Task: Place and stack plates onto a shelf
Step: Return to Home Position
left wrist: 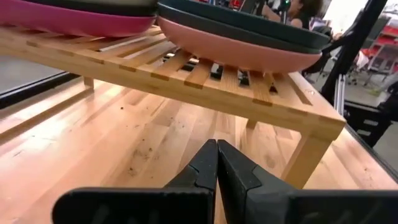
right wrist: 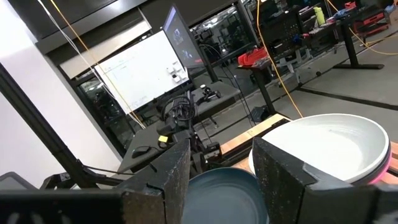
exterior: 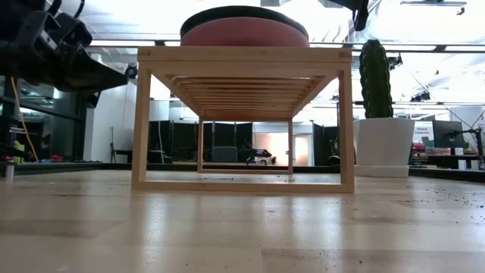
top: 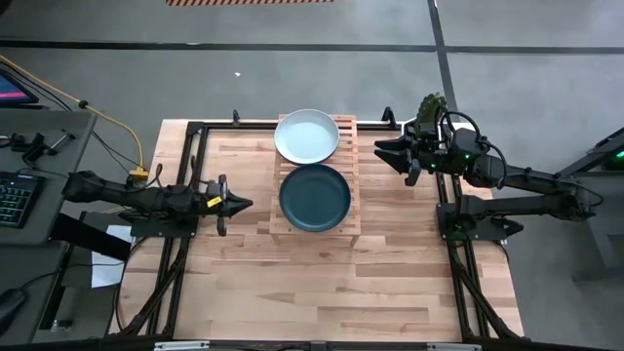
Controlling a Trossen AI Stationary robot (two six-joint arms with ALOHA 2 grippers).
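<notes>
Plates sit in two stacks on the slatted wooden shelf (top: 348,168) at the middle of the plank table (top: 390,283). Seen from above, a pale plate (top: 307,136) tops the stack at the far end of the rack and a dark teal plate (top: 314,197) tops the one at the near end; the two rims lie just beside each other. From table height, a pink plate (exterior: 244,35) shows at the bottom of the nearer stack, resting on the slats with a dark rim above it. The left gripper (top: 244,204) hovers low over the table to the left of the shelf, pointing at it, its fingers (left wrist: 202,171) pressed together on nothing. The right gripper (top: 382,152) hangs in the air off the shelf's right side, alongside the pale plate, its fingers (right wrist: 168,180) spread apart and empty. A cactus (exterior: 375,76) in a white pot (exterior: 384,144) stands near the table's far edge, to the right of the shelf.
</notes>
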